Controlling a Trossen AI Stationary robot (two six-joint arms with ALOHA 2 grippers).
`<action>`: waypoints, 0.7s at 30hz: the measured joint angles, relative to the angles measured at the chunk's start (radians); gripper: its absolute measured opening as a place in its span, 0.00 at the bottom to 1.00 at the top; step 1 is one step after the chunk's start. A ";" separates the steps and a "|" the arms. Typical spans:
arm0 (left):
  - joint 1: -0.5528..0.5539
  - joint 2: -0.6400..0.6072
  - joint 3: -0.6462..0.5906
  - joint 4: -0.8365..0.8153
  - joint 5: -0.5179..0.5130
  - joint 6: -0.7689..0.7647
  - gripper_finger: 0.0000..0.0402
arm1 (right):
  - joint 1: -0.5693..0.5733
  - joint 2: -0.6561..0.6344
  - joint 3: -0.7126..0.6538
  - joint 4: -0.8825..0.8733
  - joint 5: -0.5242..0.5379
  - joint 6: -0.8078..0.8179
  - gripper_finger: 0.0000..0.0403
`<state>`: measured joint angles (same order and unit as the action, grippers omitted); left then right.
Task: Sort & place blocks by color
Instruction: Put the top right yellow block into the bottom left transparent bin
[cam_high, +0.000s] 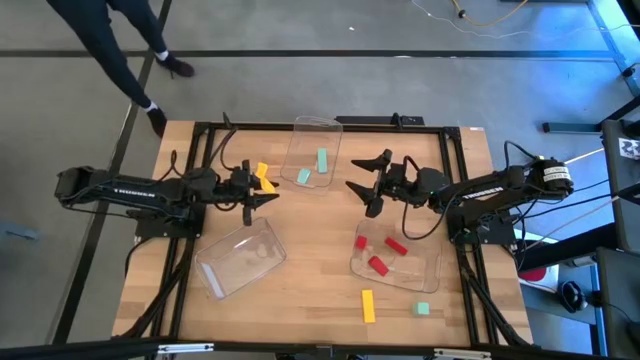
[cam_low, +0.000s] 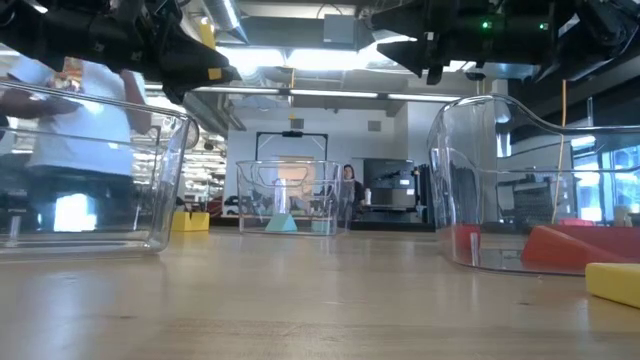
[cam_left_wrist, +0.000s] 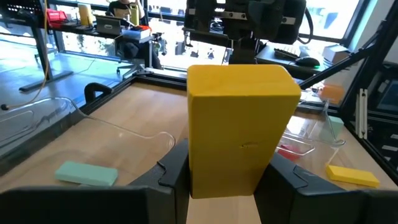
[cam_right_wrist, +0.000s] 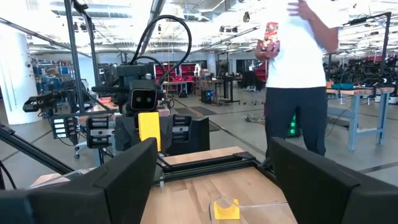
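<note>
— 1 yellow block (cam_left_wrist: 241, 127): where's yours?
— Your left gripper (cam_high: 268, 192) clamps it above the table (cam_high: 310, 290), between 2 trays. Your right gripper (cam_high: 362, 187) hangs open, holding nothing

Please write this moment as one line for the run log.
left gripper: shut on yellow block, raised above the table | right gripper: open, empty | green tray: two green blocks | red tray: three red blocks
</note>
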<state>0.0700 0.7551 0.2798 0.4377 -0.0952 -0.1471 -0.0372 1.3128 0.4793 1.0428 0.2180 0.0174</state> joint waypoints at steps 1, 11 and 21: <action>0.000 0.000 0.000 0.000 0.000 0.000 0.30 | 0.000 0.000 0.000 0.000 0.000 0.000 0.77; 0.000 0.000 0.000 -0.001 0.014 -0.002 0.30 | 0.000 0.000 0.000 0.000 0.000 0.000 0.77; 0.000 0.000 0.000 -0.001 0.019 -0.007 0.30 | 0.000 0.000 0.000 0.000 0.000 0.000 0.77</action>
<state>0.0700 0.7551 0.2802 0.4362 -0.0757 -0.1543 -0.0372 1.3128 0.4797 1.0425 0.2180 0.0174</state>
